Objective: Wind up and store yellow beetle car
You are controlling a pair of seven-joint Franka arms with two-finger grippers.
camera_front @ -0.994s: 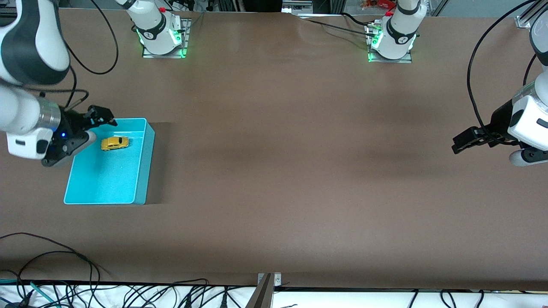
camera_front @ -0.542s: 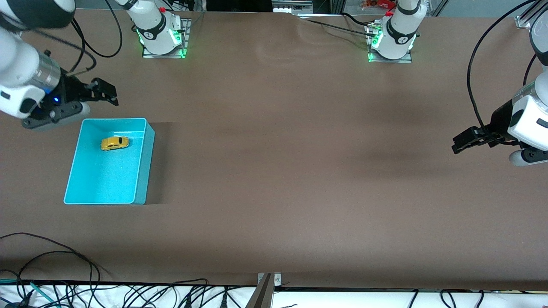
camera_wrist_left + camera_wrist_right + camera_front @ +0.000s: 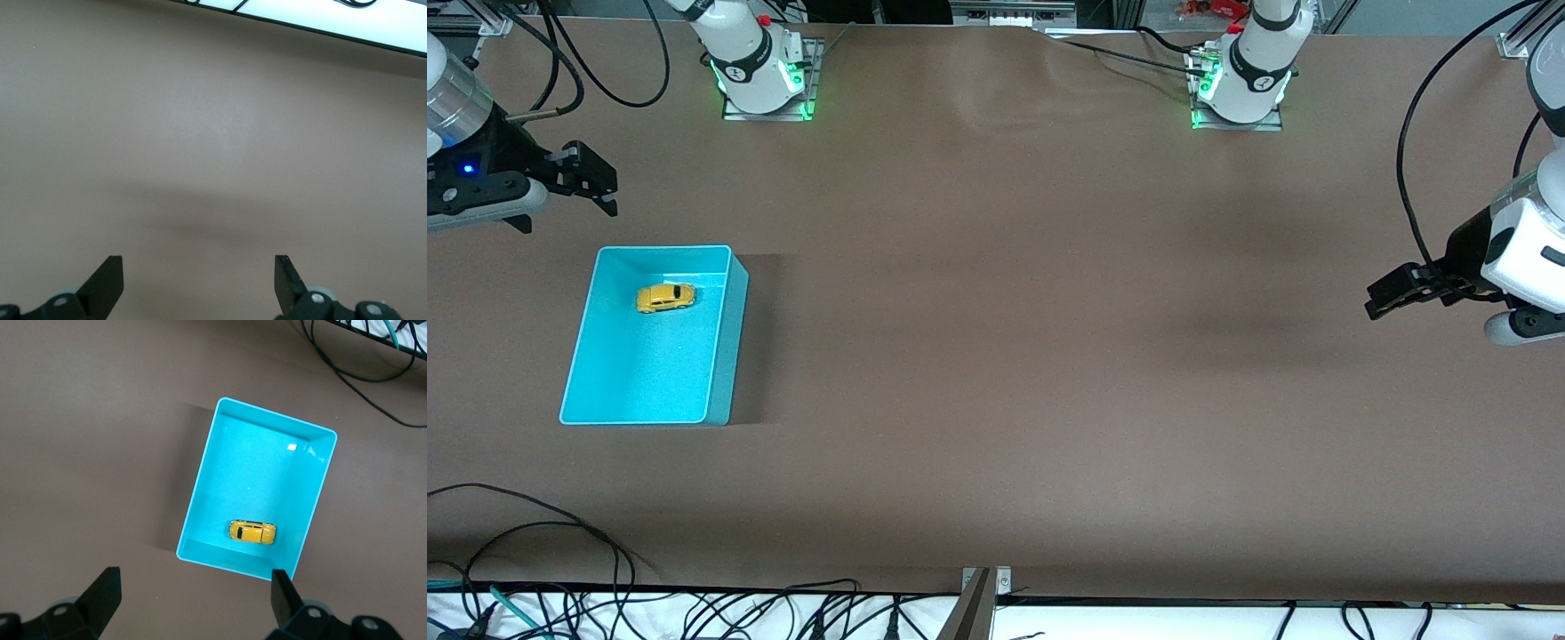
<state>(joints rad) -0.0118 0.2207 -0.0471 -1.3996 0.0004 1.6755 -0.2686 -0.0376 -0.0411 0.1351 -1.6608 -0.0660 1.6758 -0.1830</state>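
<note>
The yellow beetle car [image 3: 665, 297] lies on the floor of the cyan bin [image 3: 727, 338], in the part of the bin farther from the front camera; it also shows in the right wrist view [image 3: 252, 533] inside the bin [image 3: 200, 493]. My right gripper [image 3: 591, 185] is open and empty, up in the air over bare table just past the bin's edge toward the robot bases [image 3: 193, 593]. My left gripper [image 3: 1383, 299] is open and empty over bare table at the left arm's end [image 3: 199, 280], where it waits.
The brown table [image 3: 1049, 356] spreads wide between the bin and the left gripper. Loose cables [image 3: 534, 551] lie along the table's edge nearest the front camera. The two arm bases [image 3: 760, 80] stand at the edge farthest from it.
My right gripper has risen off the bin and drawn back toward the robot bases and the right arm's end. The car stays in the bin. The left arm has not moved.
</note>
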